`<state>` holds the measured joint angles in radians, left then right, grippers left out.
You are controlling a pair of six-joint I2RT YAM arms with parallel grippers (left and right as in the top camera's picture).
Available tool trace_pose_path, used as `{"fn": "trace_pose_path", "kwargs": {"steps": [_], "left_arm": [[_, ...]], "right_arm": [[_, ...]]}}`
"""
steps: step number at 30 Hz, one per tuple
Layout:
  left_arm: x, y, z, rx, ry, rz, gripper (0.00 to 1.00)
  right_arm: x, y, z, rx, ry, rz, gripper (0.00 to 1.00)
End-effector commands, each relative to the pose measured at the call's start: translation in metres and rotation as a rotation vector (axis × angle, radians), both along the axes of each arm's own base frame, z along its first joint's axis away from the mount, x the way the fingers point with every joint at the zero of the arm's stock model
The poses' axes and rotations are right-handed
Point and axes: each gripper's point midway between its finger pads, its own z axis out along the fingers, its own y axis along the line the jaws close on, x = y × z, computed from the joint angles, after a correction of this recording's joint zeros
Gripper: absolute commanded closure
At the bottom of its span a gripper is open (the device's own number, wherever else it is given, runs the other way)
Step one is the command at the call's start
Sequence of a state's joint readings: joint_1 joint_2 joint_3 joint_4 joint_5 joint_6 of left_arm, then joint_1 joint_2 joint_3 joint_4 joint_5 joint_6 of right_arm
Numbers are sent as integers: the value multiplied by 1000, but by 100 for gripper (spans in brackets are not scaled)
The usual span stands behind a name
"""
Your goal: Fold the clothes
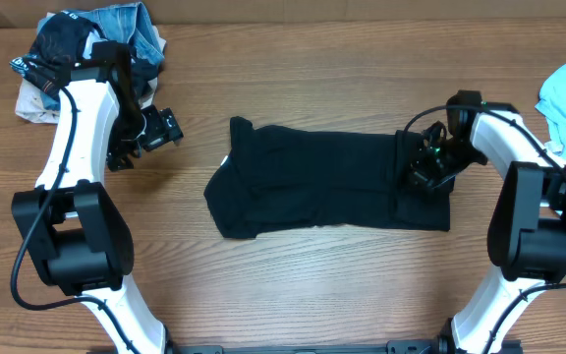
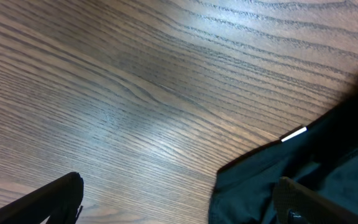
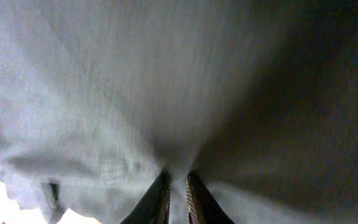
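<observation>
soft matte cloth puckers in the right gripper (image 3: 178,186), opening to let go of the black shirt (image 1: 312,182) at its 3 o'clock end. the shirt lies flat on the wood-grain table (image 1: 312,285), long axis 9 to 3, neck toward 9; the left gripper (image 1: 160,130) is spread wide.

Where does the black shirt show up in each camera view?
Overhead: black shirt lying mid-table.
Left wrist: black shirt in the lower right corner.
Right wrist: black shirt fills the frame, being let go by the right gripper.
Shared landmark: white neck label, bright in left wrist, a speck at the shirt's left edge overhead.
</observation>
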<state>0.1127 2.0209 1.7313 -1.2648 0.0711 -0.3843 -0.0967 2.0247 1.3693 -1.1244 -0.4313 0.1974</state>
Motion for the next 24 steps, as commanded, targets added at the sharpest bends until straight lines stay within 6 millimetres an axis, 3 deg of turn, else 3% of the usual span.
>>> {"fn": "trace_pose_path", "kwargs": {"steps": [1,3,4,5,6,10,17,20,24], "left_arm": [[1,-2,1,-7,-4,-25,0],[1,-2,1,-7,-4,-25,0],[1,-2,1,-7,-4,-25,0],[1,-2,1,-7,-3,-25,0],[0,-2,1,-6,-2,-25,0],[0,-2,1,-4,1,-26,0],[0,-2,1,-4,0,-25,0],[0,-2,1,-4,0,-25,0],[0,-2,1,-4,0,-25,0]], "right_arm": [[37,0,53,14,-136,13,79],[47,-5,79,-6,-184,32,60],[51,-10,89,-26,-204,36,29],[56,-19,99,-66,-220,32,9],[59,-29,107,-112,-229,26,0],[59,-87,120,-329,-223,-12,0],[34,-133,93,-337,-147,7,0],[33,-138,76,-300,-159,-9,0],[34,-113,60,-125,-238,77,0]]}}
